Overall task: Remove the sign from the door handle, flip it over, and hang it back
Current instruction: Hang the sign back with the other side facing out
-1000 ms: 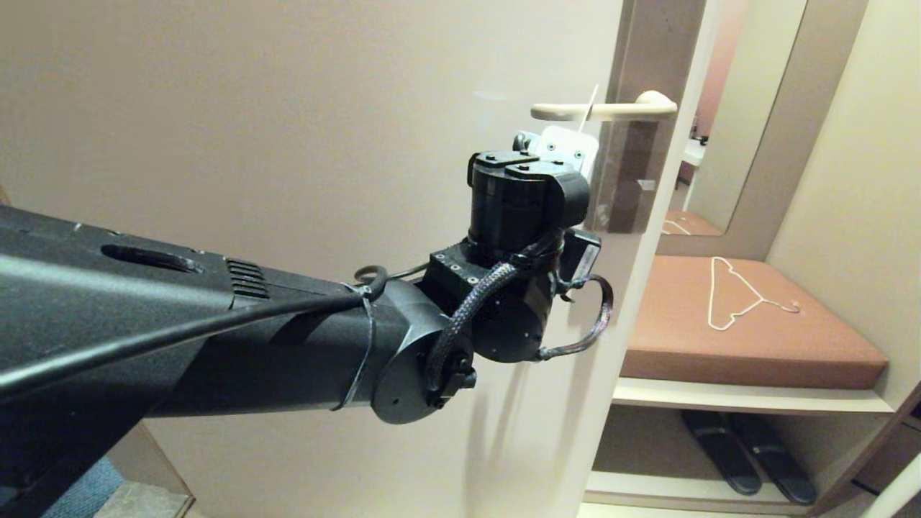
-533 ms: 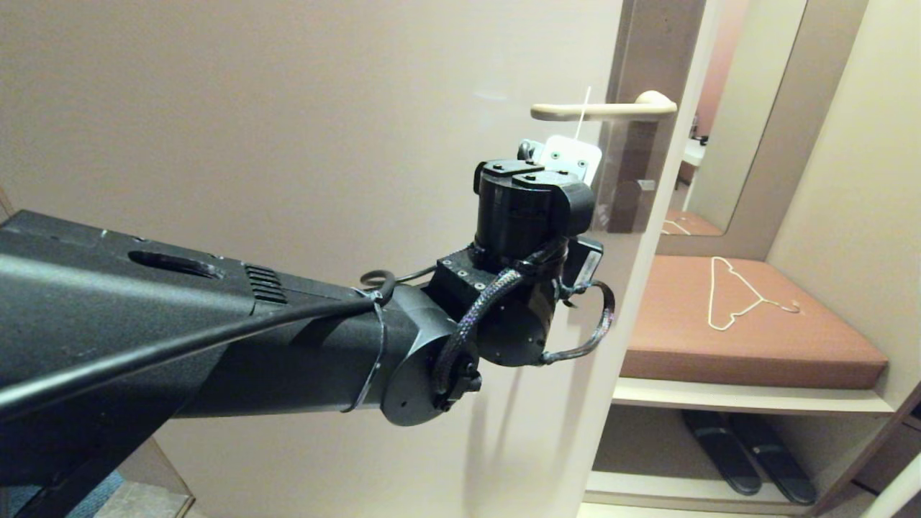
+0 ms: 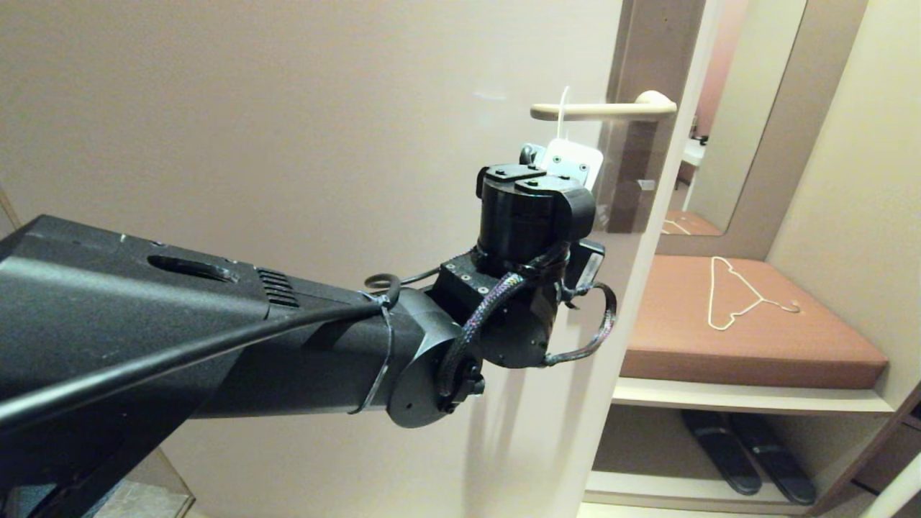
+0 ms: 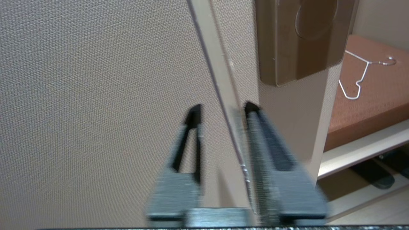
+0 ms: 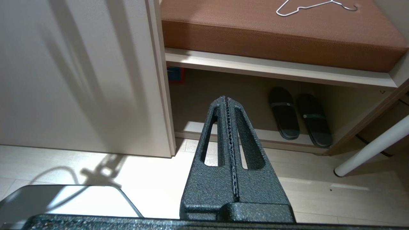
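Note:
The sign [image 3: 564, 97] shows edge-on as a thin white line crossing the cream door handle [image 3: 611, 110], with its top above the lever. My left arm reaches up just under the handle, and its wrist [image 3: 532, 208] hides the fingers in the head view. In the left wrist view my left gripper [image 4: 222, 108] is open. The sign's thin edge [image 4: 219, 70] runs between its fingers, close to one finger [image 4: 265, 150]. The handle's brownish plate [image 4: 297, 41] lies beyond. My right gripper [image 5: 226, 97] is shut on nothing, low and pointing nearly level, toward the space under the bench.
The pale door [image 3: 324, 144] fills the left. To the right a brown cushioned bench [image 3: 813, 345] carries a white wire hanger [image 3: 734, 295]. Black slippers [image 3: 748, 453] lie on the shelf beneath it. A white pole [image 5: 374, 145] slants near the floor.
The left gripper's jaws have opened off the sign. The sign's top edge has slid left along the handle, and the left wrist has dropped slightly.

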